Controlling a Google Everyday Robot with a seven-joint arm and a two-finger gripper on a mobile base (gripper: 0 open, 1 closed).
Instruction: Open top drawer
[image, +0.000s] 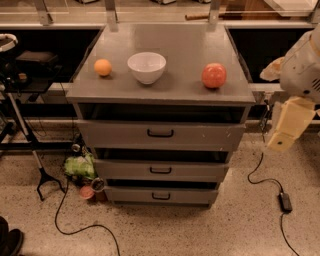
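Note:
The top drawer (160, 134) is the widest grey drawer, just under the cabinet top, with a small black bar handle (160, 133) at its centre. Its front sits about flush with the cabinet, with a dark gap above it. My gripper (286, 131) hangs at the right of the cabinet on the cream arm, pointing down. It is level with the top drawer, well to the right of the handle, and touches nothing.
On the cabinet top (170, 90) stand an orange (103, 67), a white bowl (146, 67) and a red apple (214, 75). Two narrower drawers (160, 170) lie below. A black stand (30, 150) is at left, green clutter (79, 167) at lower left, and a cable with a black box (285, 201) on the floor at right.

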